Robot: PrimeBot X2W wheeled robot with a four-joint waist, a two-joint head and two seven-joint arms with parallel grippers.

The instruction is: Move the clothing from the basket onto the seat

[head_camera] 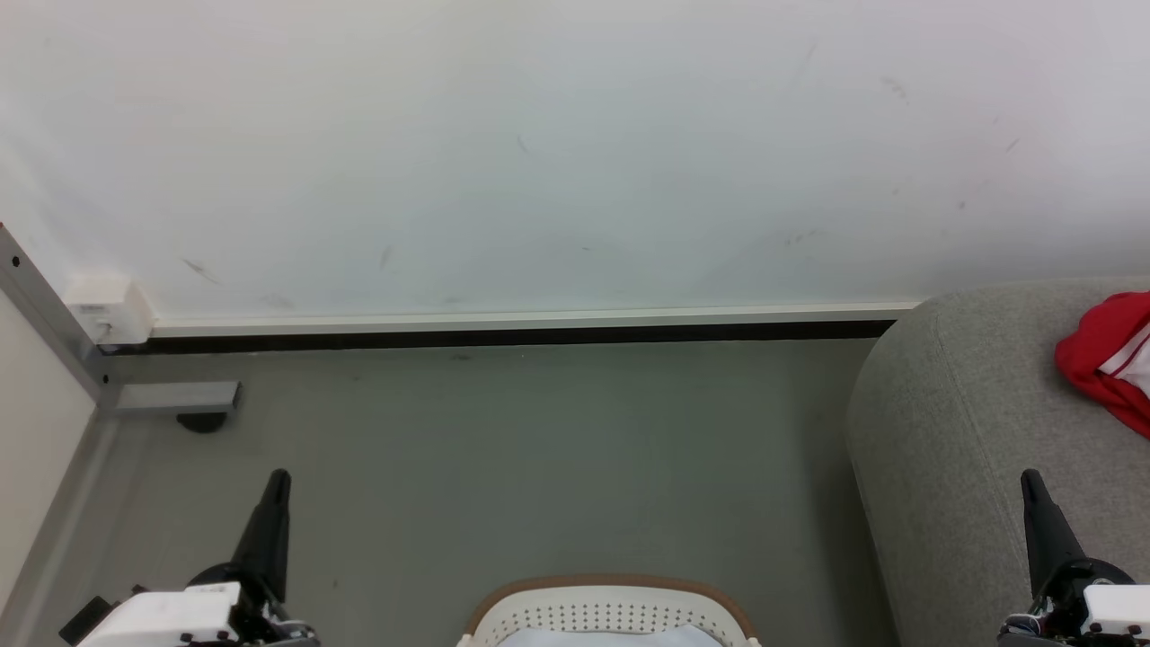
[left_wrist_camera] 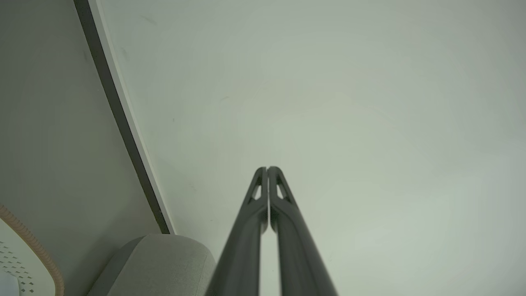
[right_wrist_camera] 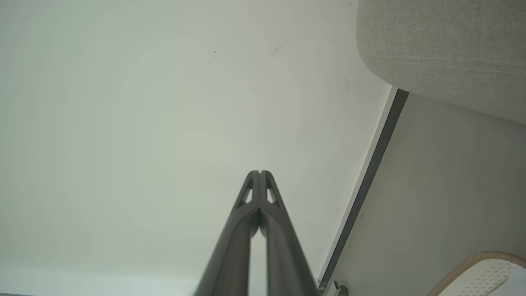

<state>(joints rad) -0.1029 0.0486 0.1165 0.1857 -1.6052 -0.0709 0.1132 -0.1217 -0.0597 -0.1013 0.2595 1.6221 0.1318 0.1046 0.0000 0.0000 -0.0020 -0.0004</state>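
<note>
While the left gripper (head_camera: pixel 279 476) and right gripper (head_camera: pixel 1030 476) hang with fingers pressed together, holding nothing, the clothing (head_camera: pixel 1101 359) lies on the seat (head_camera: pixel 943 449) beyond the right gripper, to its right; the basket (head_camera: pixel 611 613) sits between both grippers.

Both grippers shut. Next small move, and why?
Probably tilt the head down to check the basket: its inside is mostly cut off, red clothing already lies on the seat, and left gripper and right gripper are shut, empty.
</note>
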